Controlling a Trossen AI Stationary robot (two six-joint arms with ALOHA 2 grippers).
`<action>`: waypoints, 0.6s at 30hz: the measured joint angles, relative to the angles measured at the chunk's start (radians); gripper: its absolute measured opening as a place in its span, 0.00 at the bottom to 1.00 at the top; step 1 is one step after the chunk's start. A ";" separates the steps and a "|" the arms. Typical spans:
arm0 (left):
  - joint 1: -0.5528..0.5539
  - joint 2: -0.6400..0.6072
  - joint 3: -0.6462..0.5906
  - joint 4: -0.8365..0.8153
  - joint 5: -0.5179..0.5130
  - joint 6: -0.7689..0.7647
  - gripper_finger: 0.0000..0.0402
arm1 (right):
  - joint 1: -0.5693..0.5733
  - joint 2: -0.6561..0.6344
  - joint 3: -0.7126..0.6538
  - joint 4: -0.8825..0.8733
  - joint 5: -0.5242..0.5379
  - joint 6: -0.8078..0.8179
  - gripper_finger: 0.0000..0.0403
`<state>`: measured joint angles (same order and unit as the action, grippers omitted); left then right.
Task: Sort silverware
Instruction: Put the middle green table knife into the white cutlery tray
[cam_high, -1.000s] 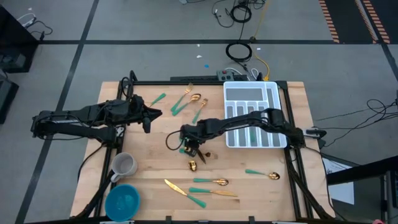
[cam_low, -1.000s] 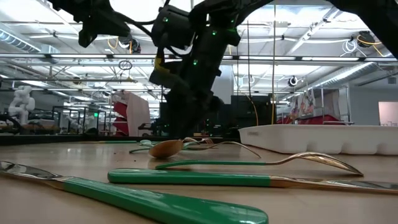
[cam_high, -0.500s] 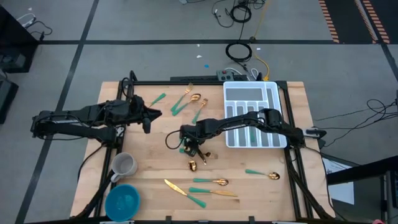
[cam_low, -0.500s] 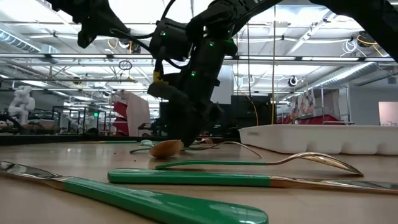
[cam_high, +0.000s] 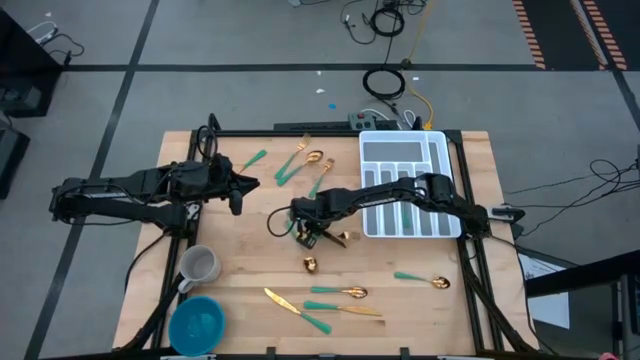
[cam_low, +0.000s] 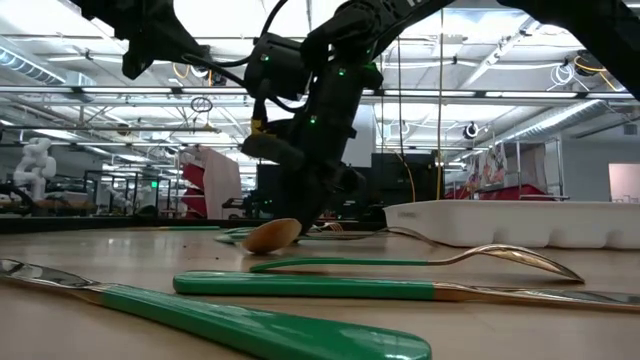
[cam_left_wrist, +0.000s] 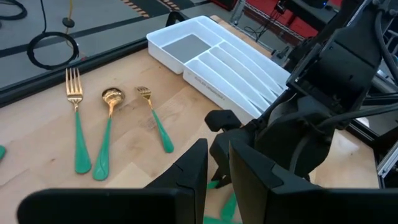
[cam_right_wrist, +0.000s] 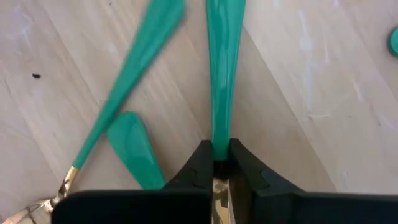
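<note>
The right tool (cam_high: 312, 236) is down at the middle of the pale wooden bench (cam_high: 240, 270), and its two dark fingers are closed on the teal-green handle of one gold-headed piece of silverware (cam_right_wrist: 222, 87). In the right wrist view the handle runs straight out from between the fingers, and the hold is near the middle, not at one end. I think the main danger is this: when the arm lifts, a free end can swing down or turn between the fingers, and the piece may slip out before it arrives at the white compartmented plastic tray (cam_high: 405, 150), which stands near on the right side.

A second green-handled piece (cam_right_wrist: 118, 106) lies just beside the held one, slanted, and a short green handle tip (cam_right_wrist: 134, 149) is also close to the fingers. I cannot tell if they touch the tool. If they do, the lift may drag or flip them.

The other silverware is spread around: a fork, a spoon and a small fork (cam_left_wrist: 152, 118) at the far edge, a gold spoon (cam_high: 311, 265) just in front of the tool, and knives (cam_high: 300, 310) toward the front edge. The left tool (cam_high: 238, 195) waits above the left part of the bench, fingers almost together, holding nothing that I can see. It is well apart, so a collision seems unlikely.
</note>
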<state>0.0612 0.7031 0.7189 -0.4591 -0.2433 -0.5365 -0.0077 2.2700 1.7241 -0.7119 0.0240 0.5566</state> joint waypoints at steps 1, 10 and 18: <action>0.000 0.000 0.000 0.000 0.000 0.000 0.18 | 0.000 -0.004 -0.001 -0.003 -0.002 0.001 0.01; 0.000 0.000 0.000 0.000 0.000 0.000 0.18 | -0.026 -0.097 -0.006 -0.054 -0.003 0.009 0.00; 0.000 0.000 0.000 -0.003 0.000 0.001 0.18 | -0.059 -0.217 -0.004 -0.099 0.117 0.008 0.00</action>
<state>0.0612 0.7030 0.7189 -0.4618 -0.2436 -0.5358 -0.0670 2.0534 1.7206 -0.8107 0.1409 0.5648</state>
